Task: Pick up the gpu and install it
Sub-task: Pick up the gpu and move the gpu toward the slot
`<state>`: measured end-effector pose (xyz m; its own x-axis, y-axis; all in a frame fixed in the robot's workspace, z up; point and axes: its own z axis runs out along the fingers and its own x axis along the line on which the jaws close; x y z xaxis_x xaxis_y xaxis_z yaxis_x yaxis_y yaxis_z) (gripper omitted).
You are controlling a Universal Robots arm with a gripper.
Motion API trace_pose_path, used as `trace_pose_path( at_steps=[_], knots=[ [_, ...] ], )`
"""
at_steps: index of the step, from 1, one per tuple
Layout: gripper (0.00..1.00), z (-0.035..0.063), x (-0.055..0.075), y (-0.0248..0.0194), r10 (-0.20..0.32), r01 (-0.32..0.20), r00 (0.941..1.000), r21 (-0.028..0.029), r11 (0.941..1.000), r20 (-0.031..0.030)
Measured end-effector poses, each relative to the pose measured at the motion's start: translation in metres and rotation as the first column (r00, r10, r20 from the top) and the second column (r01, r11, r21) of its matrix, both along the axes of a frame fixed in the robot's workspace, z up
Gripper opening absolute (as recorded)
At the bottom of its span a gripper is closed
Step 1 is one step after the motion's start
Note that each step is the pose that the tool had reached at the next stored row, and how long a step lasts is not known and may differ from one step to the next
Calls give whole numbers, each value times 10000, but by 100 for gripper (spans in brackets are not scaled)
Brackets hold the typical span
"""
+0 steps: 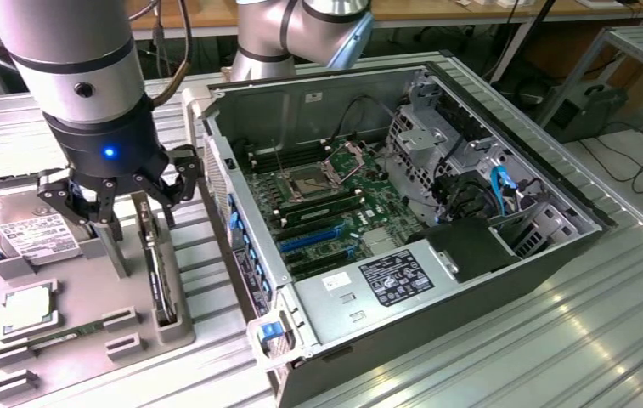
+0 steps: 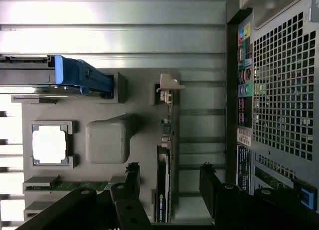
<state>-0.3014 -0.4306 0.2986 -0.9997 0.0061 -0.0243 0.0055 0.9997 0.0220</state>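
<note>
Worktop: ribbed metal worktop (image 1: 593, 340) with cluttered benches behind it. An open computer case (image 1: 571, 246) lies on it, and a grey parts holder (image 1: 100, 297) sits at 9 o'clock of the case in the exterior view.
Task thing: the gpu (image 1: 160, 272) stands on edge in a slot of the parts holder, at 5 o'clock of the pincer (image 1: 117, 208) in the exterior view. It is not yet lifted, and its pale bracket (image 2: 169, 88) is at one end.
Pincer state: spread wide and holding nothing, it hangs just above the holder. In the wrist view its fingers (image 2: 132, 180) flank the card's upper edge without touching it.
Risk, grip: the card is thin and its edge narrow. Closing off-centre could tip it in the slot, or pinch one end so that it swings when raised.
Risk, neighbours: the holder's upright post (image 1: 111, 246) and the hard drive (image 1: 32, 234), at 9 o'clock of the pincer, stand close. A wide finger may strike them.
Risk, install: the blue slots (image 1: 310, 242) sit deep in the case near loose cables (image 1: 500, 189). A tilted card would likely miss or jam.
</note>
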Motion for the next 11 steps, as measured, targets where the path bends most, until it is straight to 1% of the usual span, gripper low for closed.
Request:
trace_pose_path(
  at_steps=[1,4,6,11],
  knots=[
    [60,-16,0,-6,12,-12,10000,-4,10000,1],
    [60,-77,0,-75,41,-41,10000,-7,10000,-1],
    [60,-105,-2,-88,57,-57,10000,-4,10000,3],
    [60,-165,-6,-97,90,-90,10000,-7,10000,0]
  ],
)
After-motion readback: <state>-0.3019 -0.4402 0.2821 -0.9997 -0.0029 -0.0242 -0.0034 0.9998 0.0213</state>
